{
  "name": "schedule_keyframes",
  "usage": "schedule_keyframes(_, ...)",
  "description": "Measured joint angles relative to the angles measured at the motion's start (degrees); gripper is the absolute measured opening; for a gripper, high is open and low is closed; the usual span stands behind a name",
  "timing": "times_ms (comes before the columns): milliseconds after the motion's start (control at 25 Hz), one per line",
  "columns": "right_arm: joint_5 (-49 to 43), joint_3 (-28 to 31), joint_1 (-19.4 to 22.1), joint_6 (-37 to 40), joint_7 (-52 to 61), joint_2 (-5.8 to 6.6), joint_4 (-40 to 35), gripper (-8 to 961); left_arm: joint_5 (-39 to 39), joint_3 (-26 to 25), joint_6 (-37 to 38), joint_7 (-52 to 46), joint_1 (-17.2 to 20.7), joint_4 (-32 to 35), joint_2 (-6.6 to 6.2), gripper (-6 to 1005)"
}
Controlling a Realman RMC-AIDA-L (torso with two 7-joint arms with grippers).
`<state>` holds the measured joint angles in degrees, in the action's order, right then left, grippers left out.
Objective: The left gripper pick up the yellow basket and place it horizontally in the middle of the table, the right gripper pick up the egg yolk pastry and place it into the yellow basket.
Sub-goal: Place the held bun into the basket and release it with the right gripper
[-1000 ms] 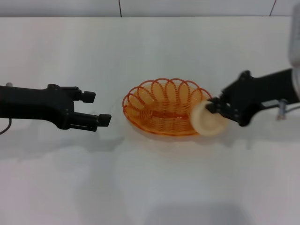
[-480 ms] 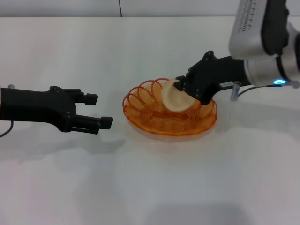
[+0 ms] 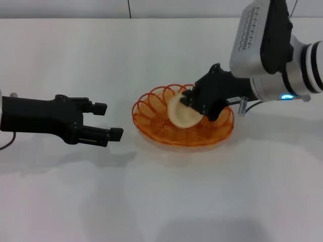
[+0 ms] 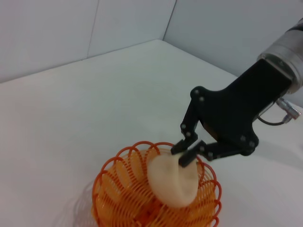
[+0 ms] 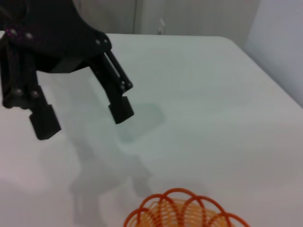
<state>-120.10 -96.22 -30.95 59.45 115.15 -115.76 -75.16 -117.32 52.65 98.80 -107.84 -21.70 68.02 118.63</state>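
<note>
The yellow basket (image 3: 151,120), an orange wire oval, lies flat in the middle of the white table (image 3: 161,191). My right gripper (image 3: 187,101) is shut on the egg yolk pastry (image 3: 180,112), a pale cream bun, and holds it just over the basket's inside. The left wrist view shows the basket (image 4: 118,189), the pastry (image 4: 171,182) and the right gripper (image 4: 185,152) pinching its top edge. My left gripper (image 3: 110,121) is open and empty, left of the basket and apart from it. The right wrist view shows the left gripper (image 5: 83,116) and the basket's rim (image 5: 182,208).
A wall runs along the table's far edge (image 3: 151,18). The right arm's grey-white ribbed upper arm (image 3: 262,35) reaches in from the back right.
My right gripper has carried the pastry from outside the basket's right rim up, over the rim and left, then down into the basket. The left gripper has stayed in place.
</note>
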Motion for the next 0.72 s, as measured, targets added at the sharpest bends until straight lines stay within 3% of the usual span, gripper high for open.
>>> schedule_keyframes(520,0.13,-0.40,0.55,-0.70,-0.19,0.10,-0.52,236,-0.01,-0.29,-0.35,0.07,0.29,0.02,0.10,888)
schedule_keyframes(640,-0.08,-0.36,2.83,-0.56,-0.28,0.23,-3.64,468,-0.02,-2.20,-0.11,0.65,0.43,0.04,0.16,888)
schedule_keyframes(720,-0.12,-0.25,5.30,-0.53,-0.48,0.36,-6.54,551,-0.02,-3.60,0.13,1.32,0.56,0.03,0.22,888)
